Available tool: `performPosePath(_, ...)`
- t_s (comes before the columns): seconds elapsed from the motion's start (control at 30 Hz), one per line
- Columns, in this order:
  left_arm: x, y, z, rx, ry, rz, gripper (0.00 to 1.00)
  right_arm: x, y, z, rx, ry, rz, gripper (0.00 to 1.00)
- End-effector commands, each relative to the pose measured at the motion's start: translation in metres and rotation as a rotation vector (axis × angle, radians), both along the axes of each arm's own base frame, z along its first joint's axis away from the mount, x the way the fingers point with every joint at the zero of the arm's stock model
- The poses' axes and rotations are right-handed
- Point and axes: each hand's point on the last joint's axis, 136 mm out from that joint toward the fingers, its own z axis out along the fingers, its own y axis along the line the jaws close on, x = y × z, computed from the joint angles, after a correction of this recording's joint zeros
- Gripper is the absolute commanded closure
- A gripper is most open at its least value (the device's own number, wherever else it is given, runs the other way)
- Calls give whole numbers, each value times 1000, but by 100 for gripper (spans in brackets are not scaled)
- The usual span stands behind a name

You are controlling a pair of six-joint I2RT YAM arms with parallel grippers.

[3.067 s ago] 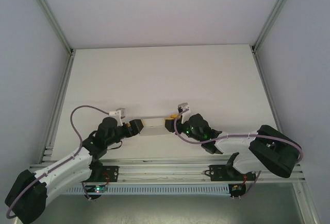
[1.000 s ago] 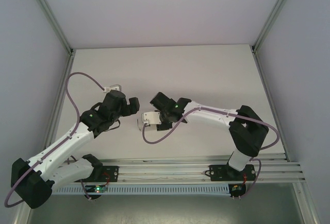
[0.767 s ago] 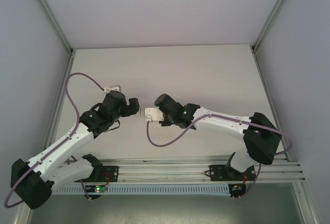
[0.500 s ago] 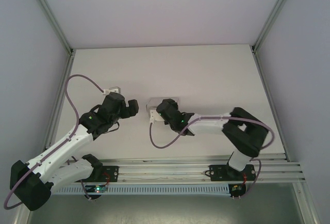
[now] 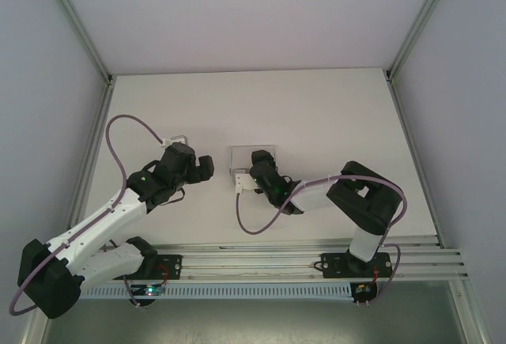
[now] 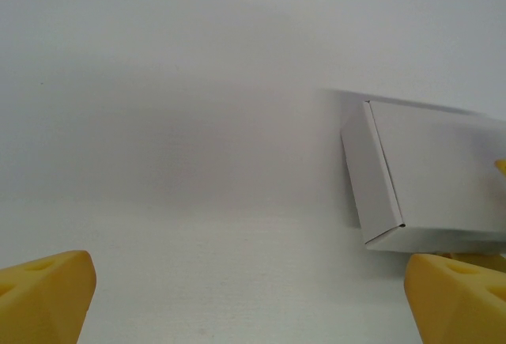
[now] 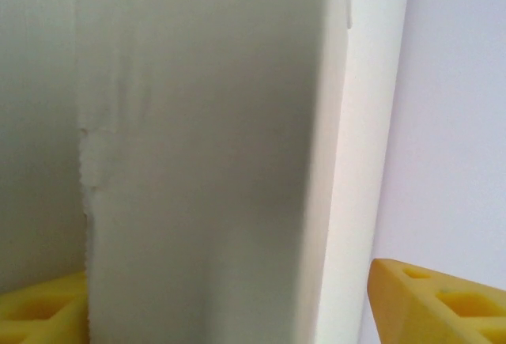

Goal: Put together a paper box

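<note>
Paper box (image 5: 247,154) folded up into a small rectangular box, lying flat on the table (image 5: 332,115). Roughly mid-table, about centred left to right in the top view. White card with creased edges; top face and one side panel visible from the left wrist.

Right gripper (image 7: 237,300) right at the box's near side, nosed in from the base end of the table. From the right wrist: box wall in extreme close-up between the two yellow fingertips (image 7: 439,304), one low left, the other low right, both hard against the card or just off it. Can't tell whether clamped on the box or slack: no clear gap, no clear squeeze. Slightly ragged card edge down the left side of that view.

Left gripper (image 5: 207,166) off to the box's left, apart from it, pointed toward it. Jaws spread wide, nothing between them but bare table. Yellow tips (image 6: 43,296) out at the two bottom corners of the left wrist view. Box on the right in that view, beyond the right-hand tip, resting on the table with a thin shadow beneath. Sliver of yellow at the far right edge beside the box, too small to identify.

Purple cables (image 5: 118,134) looping out behind both grippers.
</note>
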Motion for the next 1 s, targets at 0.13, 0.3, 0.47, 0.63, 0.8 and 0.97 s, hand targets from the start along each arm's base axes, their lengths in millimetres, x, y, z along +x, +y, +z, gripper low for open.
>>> performPosePath(0.13, 7, 1, 10, -2, -33, 1, 0, -24, 3, 12, 91, 139, 46, 4)
performPosePath(0.3, 7, 3, 14, 6, -43, 4, 0, -50, 3, 24, 164, 284, 91, 2)
performPosePath(0.47, 6, 7, 18, 18, -58, 9, 0, -65, 4, 60, 305, 304, 138, 2)
performPosePath(0.63, 8, 10, 36, 33, -108, 2, 0, -48, -14, 133, 672, 357, -94, 2)
performPosePath(0.8, 22, 38, 61, 154, -251, 97, 0, -4, -95, 177, 1111, 315, -499, 2)
performPosePath(0.97, 49, 75, 70, 395, -509, 163, 0, 16, -185, 143, 1262, 180, -727, 2)
